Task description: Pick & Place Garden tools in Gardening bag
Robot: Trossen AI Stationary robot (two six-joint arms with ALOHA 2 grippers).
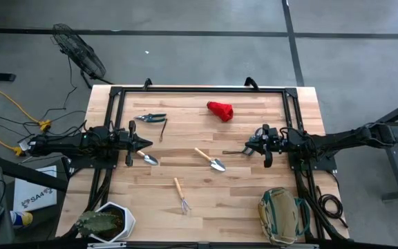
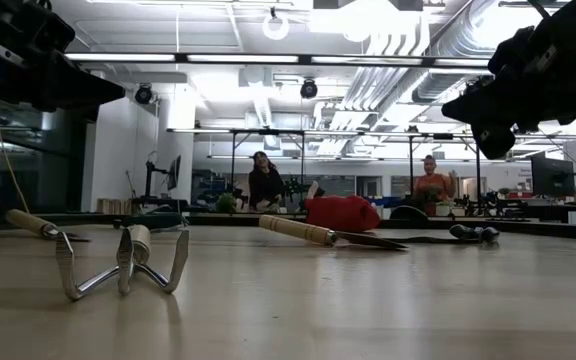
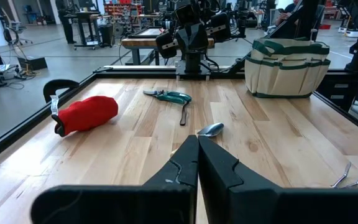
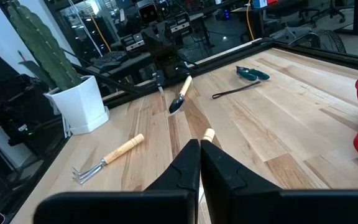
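Observation:
My left gripper [image 1: 147,144] [image 3: 198,138] is shut and empty, held above the table at its left side. A wooden-handled trowel [image 1: 148,159] [image 4: 180,96] lies just near of it. My right gripper [image 1: 246,150] [image 4: 200,142] is shut and empty above the table's right half. A second trowel [image 1: 211,160] [image 2: 328,235] lies flat mid-table, left of it. The pronged rake [image 1: 181,195] [image 2: 123,265] lies nearer the front edge. Green-handled shears [image 1: 150,118] [image 4: 253,73] lie at the far left. The red lump [image 1: 220,110] [image 3: 86,114] lies at the far side. The khaki bag [image 1: 282,214] [image 3: 284,65] stands at the near right corner.
A cactus in a white hexagonal pot [image 1: 109,223] [image 4: 79,102] stands at the near left corner. A black frame rail [image 1: 199,90] runs round the tabletop. Bare wood lies between the tools. People sit in the room beyond the far edge [image 2: 265,180].

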